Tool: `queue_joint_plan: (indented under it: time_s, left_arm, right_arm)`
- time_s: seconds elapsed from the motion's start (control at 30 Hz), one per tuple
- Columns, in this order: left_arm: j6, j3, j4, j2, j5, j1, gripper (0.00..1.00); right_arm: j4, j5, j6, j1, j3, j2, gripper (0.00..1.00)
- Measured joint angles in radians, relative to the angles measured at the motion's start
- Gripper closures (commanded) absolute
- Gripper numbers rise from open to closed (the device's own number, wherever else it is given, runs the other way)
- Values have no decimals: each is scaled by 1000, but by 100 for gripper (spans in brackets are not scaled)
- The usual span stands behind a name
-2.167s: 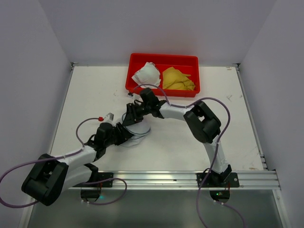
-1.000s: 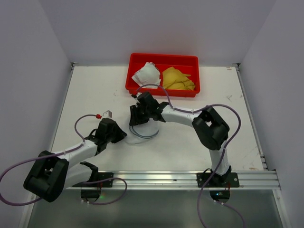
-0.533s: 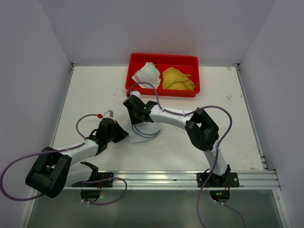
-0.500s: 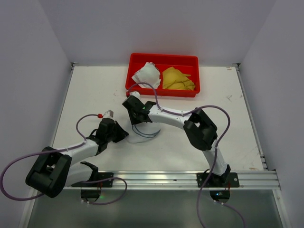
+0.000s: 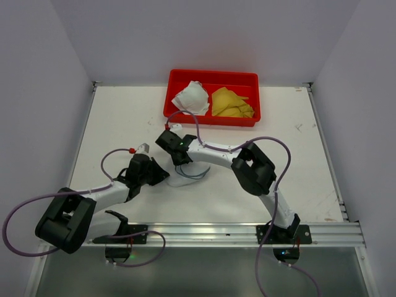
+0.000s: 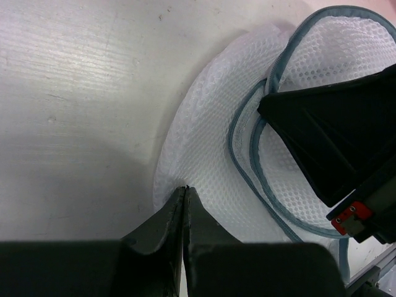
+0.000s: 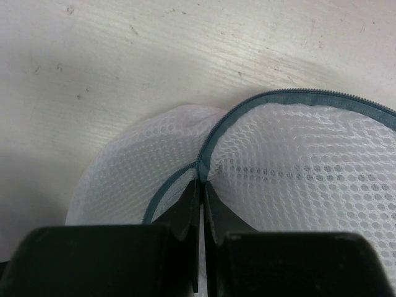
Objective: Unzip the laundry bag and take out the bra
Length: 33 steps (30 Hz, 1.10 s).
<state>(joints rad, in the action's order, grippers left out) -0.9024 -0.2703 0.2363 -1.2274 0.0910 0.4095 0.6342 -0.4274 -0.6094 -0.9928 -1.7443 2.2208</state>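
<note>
Leftmost, the left tool [image 6: 185, 190] is pinched shut, its tips touching the outer edge of the laundry bag [image 6: 204, 130], which lies on the pale tabletop [image 6: 74, 93] between both tools. Round and domed, the bag shows no clear long axis. Its soft white honeycomb mesh is edged by a curving grey-teal zipper rim [image 7: 216, 139]. Rightward, the right tool [image 7: 201, 182] is closed too, tips against that rim; whether either grips fabric I cannot tell.
</note>
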Motion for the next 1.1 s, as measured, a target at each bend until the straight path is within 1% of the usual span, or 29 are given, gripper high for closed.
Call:
queue_joint_plan:
  time_s: [0.1,0.17,0.27,0.37,0.47,0.6,0.7,0.87,1.0,1.1]
  left_arm:
    - [-4,0,11,-10,8,0,97]
    - [-5,0,15,-12,10,0,97]
    - [-7,0,18,-14,11,1,98]
    - [-11,-1,17,-14,10,3,100]
    - [-14,-4,16,-18,9,4,100]
    - [-21,-13,8,-24,6,4,100]
    - [-25,-16,7,-29,6,4,100]
    - [-39,-30,6,-46,6,4,100]
    - [-48,-38,3,-53,6,6,100]
    - [-49,-39,2,-53,6,6,100]
  right_arm:
    - [-37,29,21,1,49,-35,100]
    - [-69,74,37,3,106,-86,100]
    - [-109,138,59,5,175,-183,100]
    - [-169,207,81,5,241,-313,100]
    - [-220,267,101,5,267,-424,100]
    - [-272,299,122,5,286,-497,100]
    - [-284,346,140,5,303,-507,100]
    - [-305,473,159,2,332,-494,100]
    - [-363,562,154,0,331,-421,100]
    - [-407,607,134,2,331,-330,100]
